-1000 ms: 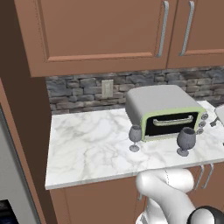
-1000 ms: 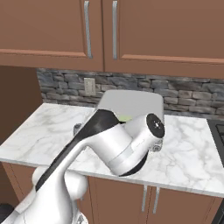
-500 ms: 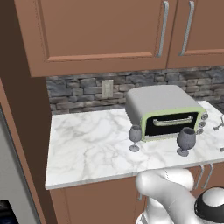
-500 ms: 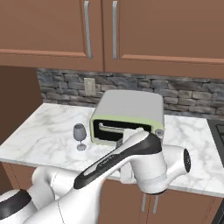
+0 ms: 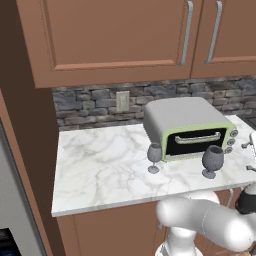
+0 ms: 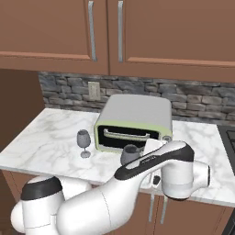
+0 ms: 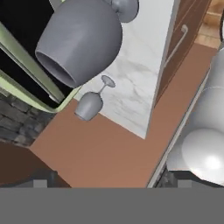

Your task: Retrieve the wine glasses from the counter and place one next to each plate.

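Note:
Two grey-blue wine glasses stand upright on the marble counter (image 5: 100,165) in front of a toaster oven. The left glass (image 5: 154,158) (image 6: 83,142) stands free. The right glass (image 5: 212,161) (image 6: 130,154) is partly behind my arm in the right base view. My gripper (image 5: 249,157) reaches in at the right edge, just right of that glass, open and holding nothing. In the hand view the near glass (image 7: 78,41) looms large and the far glass (image 7: 89,105) is small beyond it. The plates are out of view.
A grey toaster oven (image 5: 190,125) (image 6: 135,121) with a green-trimmed door sits against the stone backsplash, right behind the glasses. Brown upper cabinets (image 5: 115,35) hang above. The counter's front edge runs just before the glasses. A dark cooktop edge (image 6: 228,137) lies at the right.
My arm has swung down and to the right, uncovering the toaster oven and left glass in the right base view. Both glasses stand where they were.

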